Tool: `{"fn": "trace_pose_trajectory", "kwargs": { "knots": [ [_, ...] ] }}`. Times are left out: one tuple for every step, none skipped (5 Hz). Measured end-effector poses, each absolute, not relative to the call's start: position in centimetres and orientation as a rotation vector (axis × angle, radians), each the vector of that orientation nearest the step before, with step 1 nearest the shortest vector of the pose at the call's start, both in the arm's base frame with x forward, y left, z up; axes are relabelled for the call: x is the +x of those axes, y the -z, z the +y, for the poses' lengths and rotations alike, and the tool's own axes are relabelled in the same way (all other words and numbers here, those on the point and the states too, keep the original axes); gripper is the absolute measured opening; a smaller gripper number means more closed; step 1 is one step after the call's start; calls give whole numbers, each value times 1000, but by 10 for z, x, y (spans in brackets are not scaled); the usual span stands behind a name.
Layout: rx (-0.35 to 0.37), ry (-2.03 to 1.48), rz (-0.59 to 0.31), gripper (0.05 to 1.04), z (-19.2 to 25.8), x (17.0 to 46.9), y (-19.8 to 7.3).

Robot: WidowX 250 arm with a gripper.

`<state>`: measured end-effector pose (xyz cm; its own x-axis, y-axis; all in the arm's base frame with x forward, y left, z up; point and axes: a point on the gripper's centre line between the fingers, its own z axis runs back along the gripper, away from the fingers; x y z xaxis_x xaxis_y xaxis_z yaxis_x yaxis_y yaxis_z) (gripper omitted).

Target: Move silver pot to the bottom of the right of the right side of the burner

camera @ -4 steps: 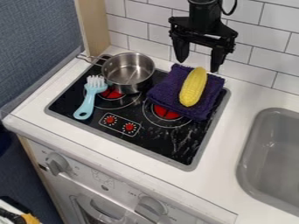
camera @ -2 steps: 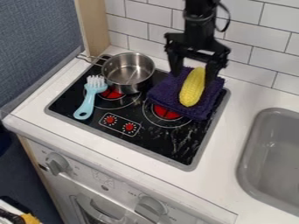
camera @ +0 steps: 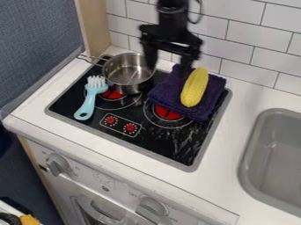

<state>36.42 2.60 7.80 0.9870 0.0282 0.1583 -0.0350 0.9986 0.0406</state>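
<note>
Well, nearest me is the white oven front with its knobs (camera: 57, 165), and above it the counter (camera: 88, 148) runs back, with the grey sink (camera: 273, 149) off to the right. Set into the counter is the black cooktop (camera: 182, 147), and its near right part is where I want the silver pot to end up. The printed red dials lie left of that spot, and the blue brush (camera: 87, 105) lies along the left side, bristles pointing away from me. Farther back on the right, the purple towel (camera: 167, 93) is spread over part of the right burner, with the yellow corn (camera: 194, 88) resting on it. The silver pot (camera: 128, 72) sits upright at the back left, its handle pointing out over the left edge. So, by my reading, none of the carrying is done: I have the grasp, the lift, the trip across and the setting down all left to do. My gripper (camera: 168, 71) hangs at the back, between pot and towel as I see it, fingers spread wide and holding nothing. One finger overlaps the pot's right rim in my view, though I can't tell whether they touch. I'd line up on that rim next, then carry high enough to miss the corn. White tiles (camera: 258, 41) close off the back.
</note>
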Motion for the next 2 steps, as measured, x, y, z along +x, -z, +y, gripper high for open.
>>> {"fn": "trace_pose_trajectory", "kwargs": {
  "knots": [
    [46, -101, -156, 1000, 49, 362, -76],
    [34, -121, -99, 1000, 58, 372, -48]
  ]
}}
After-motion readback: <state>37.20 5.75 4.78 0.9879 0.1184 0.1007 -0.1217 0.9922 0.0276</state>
